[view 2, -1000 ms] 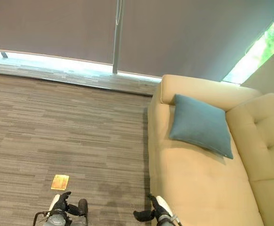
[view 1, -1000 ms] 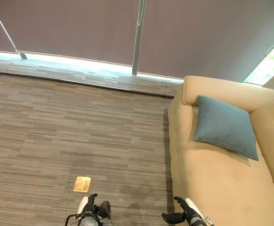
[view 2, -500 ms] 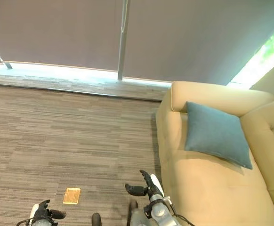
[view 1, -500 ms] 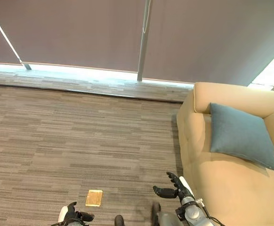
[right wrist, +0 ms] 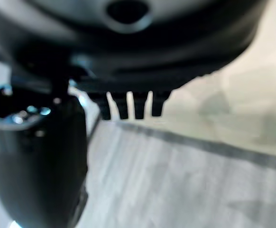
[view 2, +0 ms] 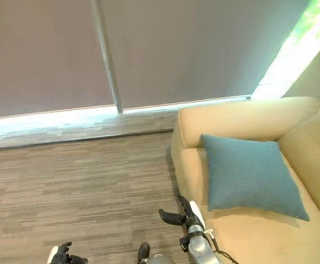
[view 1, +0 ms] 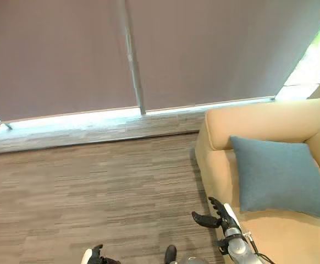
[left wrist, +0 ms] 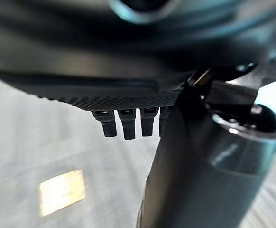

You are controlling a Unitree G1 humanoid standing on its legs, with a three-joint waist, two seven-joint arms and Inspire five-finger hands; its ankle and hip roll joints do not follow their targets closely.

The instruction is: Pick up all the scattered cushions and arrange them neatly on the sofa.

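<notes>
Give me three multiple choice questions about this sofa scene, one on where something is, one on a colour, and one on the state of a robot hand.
1. Where does the cushion lie?
A. On the carpet
B. On the sofa seat, against the armrest
C. In a robot hand

2. What colour is the cushion?
A. Red
B. Blue-grey
C. White

3. How is the right robot hand?
A. Open and holding nothing
B. Shut on the cushion
C. Pressing on the blind

Answers:
1. B: the cushion rests on the beige sofa, its upper edge against the armrest.
2. B: its fabric is a muted blue-grey against the beige upholstery.
3. A: the right robot hand hangs over the carpet beside the sofa's edge, fingers spread, nothing in it.
</notes>
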